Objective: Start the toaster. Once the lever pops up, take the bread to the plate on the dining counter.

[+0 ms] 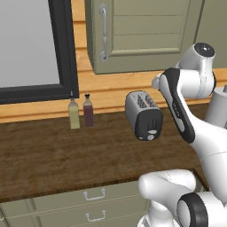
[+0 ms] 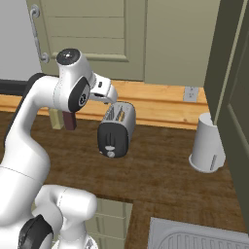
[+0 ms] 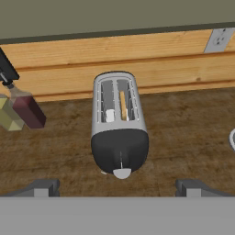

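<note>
Your end effector [image 3: 117,188] hangs wide open above the toaster [image 3: 119,124], which stands on the wooden tabletop [image 1: 40,155] near the wall. Its lever [image 2: 110,147] looks small and stiff, so press it from above. The hand view reveals the bread [image 3: 123,104] in one slot, thin and crumbly; pinch its top edge.

Base views flanking, hand view above the toaster [image 3: 119,133].

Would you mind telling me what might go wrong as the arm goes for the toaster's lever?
The lever is small and sits just above the knob, so the open gripper may press the knob instead. A sideways push could slide the toaster toward the two bottles beside it.
</note>
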Controlling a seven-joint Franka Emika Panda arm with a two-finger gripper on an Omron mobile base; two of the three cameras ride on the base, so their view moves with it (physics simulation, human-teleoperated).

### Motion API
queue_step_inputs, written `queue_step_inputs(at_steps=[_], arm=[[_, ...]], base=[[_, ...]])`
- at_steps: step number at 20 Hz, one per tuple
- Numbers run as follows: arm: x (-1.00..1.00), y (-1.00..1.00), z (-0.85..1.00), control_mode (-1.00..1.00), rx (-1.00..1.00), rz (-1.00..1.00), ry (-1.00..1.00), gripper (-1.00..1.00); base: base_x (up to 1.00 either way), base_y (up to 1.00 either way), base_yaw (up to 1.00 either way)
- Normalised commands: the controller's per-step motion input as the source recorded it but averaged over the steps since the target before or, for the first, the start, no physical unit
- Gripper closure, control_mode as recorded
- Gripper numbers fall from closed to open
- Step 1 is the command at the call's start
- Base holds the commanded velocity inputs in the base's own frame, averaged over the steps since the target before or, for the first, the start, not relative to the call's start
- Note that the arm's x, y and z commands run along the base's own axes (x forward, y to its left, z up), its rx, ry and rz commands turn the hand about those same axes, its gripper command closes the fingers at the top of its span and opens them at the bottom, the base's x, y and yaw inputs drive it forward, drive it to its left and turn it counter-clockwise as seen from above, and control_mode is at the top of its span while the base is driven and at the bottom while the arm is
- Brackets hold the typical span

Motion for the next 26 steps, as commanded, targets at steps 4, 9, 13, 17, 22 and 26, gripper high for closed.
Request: queue_step_inputs(at_steps=[4, 9, 13, 17, 22, 26], arm=[[0.0, 0.0, 0.0, -1.0, 0.0, 0.0, 0.0, -1.0], [0.0, 0.0, 0.0, -1.0, 0.0, 0.0, 0.0, -1.0], [0.0, 0.0, 0.0, -1.0, 0.0, 0.0, 0.0, -1.0], [0.0, 0.0, 0.0, -1.0, 0.0, 0.0, 0.0, -1.0], [0.0, 0.0, 0.0, -1.0, 0.0, 0.0, 0.0, -1.0], [0.0, 0.0, 0.0, -1.0, 0.0, 0.0, 0.0, -1.0]], base=[[0.0, 0.0, 0.0], [0.0, 0.0, 0.0], [0.0, 0.0, 0.0], [0.0, 0.0, 0.0], [0.0, 0.0, 0.0], [0.0, 0.0, 0.0]])
